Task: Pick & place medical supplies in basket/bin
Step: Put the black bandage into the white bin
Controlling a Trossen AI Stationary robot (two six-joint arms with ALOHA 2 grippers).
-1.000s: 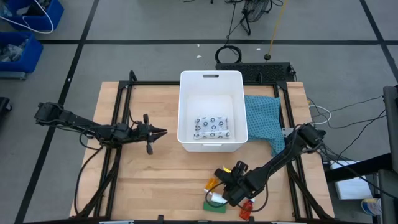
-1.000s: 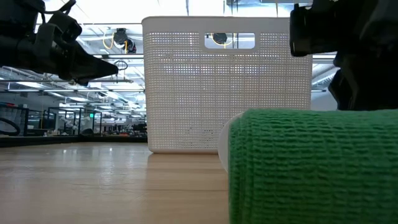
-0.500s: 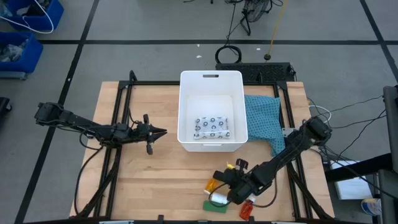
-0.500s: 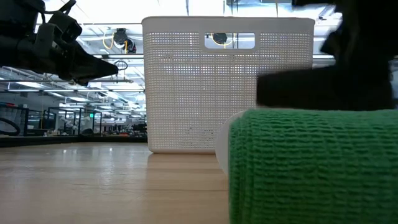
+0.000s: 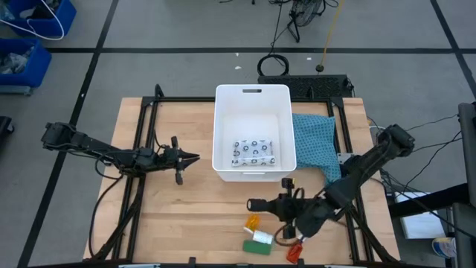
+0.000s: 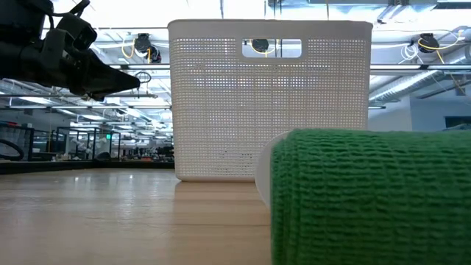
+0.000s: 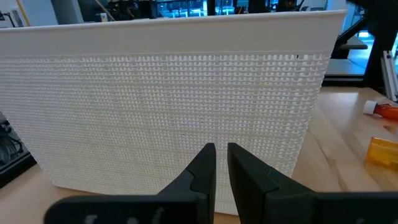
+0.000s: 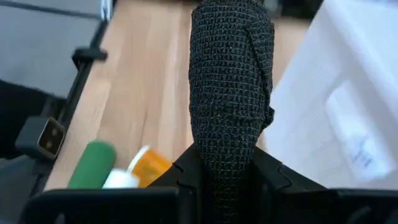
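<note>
My right gripper [image 5: 277, 205] is raised over the table's near middle and shut on the black oblong piece [image 8: 230, 93]. That piece juts out past the fingers toward the table's left [image 5: 256, 203]. The white basket [image 5: 251, 132] stands at the far middle with the white dark-patterned packet [image 5: 254, 152] lying flat on its floor. An orange bottle [image 5: 253, 222], a green-and-white item [image 5: 258, 243] and a red bottle [image 5: 292, 253] lie on the wood near the front edge. My left gripper [image 5: 192, 158] waits slightly open, left of the basket. My right gripper pinches the black piece's near end [image 8: 227, 165] between its two fingers [image 8: 186, 177], one on each side. The fingers come from the table's right, slanting down, and lie along the piece. The piece sticks out ahead of them, lifted clear of the table.
A teal cloth [image 5: 316, 141] lies right of the basket. Black frame rails [image 5: 137, 186] run along both table sides. In the low view the green item [image 6: 368, 195] fills the near right before the basket wall [image 6: 268, 103]. Bare wood lies left of the near items.
My right gripper has risen from among the items near the front edge, carrying the black piece clear of the table. It has rolled and tipped up, and now points toward the table's left. It has gone out of the low view.
</note>
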